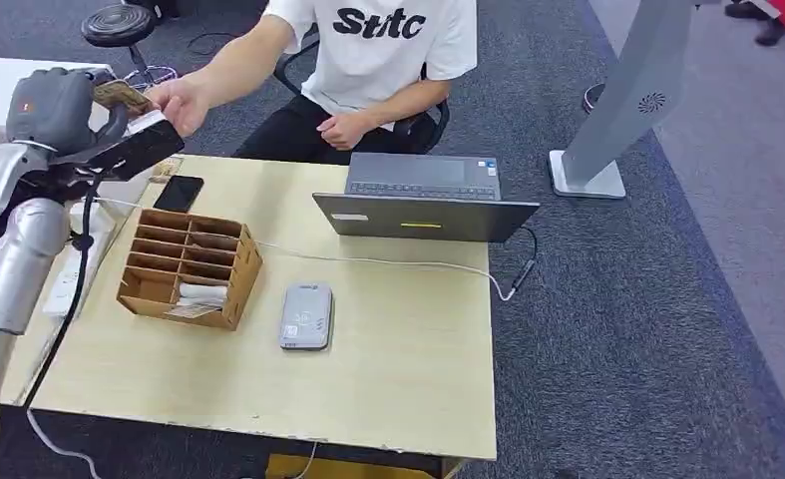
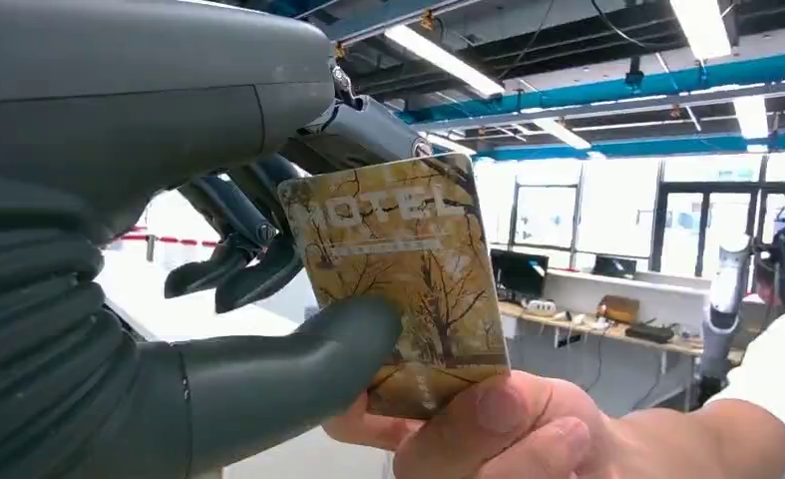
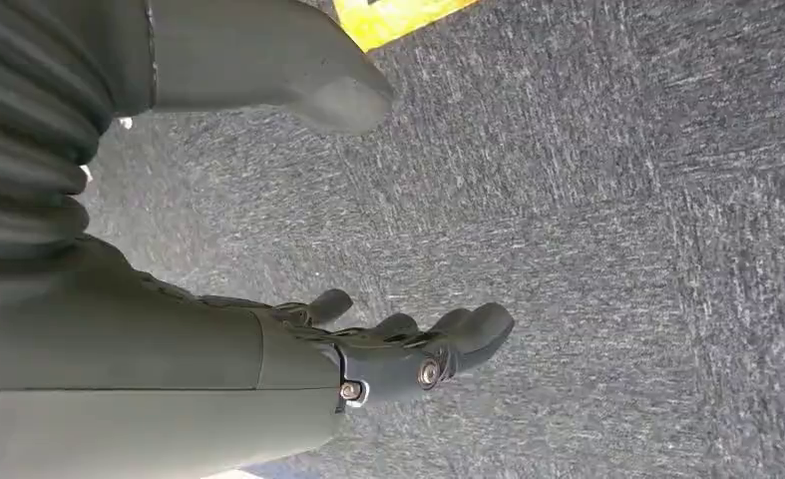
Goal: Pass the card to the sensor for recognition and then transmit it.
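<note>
Above the tabletop's (image 1: 388, 399) far-left corner, the hotel card (image 2: 398, 279) is being pinched by the left hand (image 1: 64, 110) while a person's hand (image 2: 488, 429) is also gripping it; handover is judged underway, release remaining.

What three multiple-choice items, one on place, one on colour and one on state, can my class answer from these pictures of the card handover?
1. Where does the grey card reader lie?
A. On the laptop
B. On the table, beside the wooden organizer
C. On the carpet

2. What colour is the card?
A. Golden brown
B. Plain white
C. Bright blue

3. What holds the card?
A. Nothing; it lies on the table
B. The right robot hand alone
C. The left robot hand and a person's hand together

Answers:
1 B: the reader rests on the table next to the wooden organizer.
2 A: the left wrist view shows a golden-brown tree print.
3 C: the left robot hand pinches it while the person's hand grips its edge; the right robot hand hangs free over carpet.
</note>
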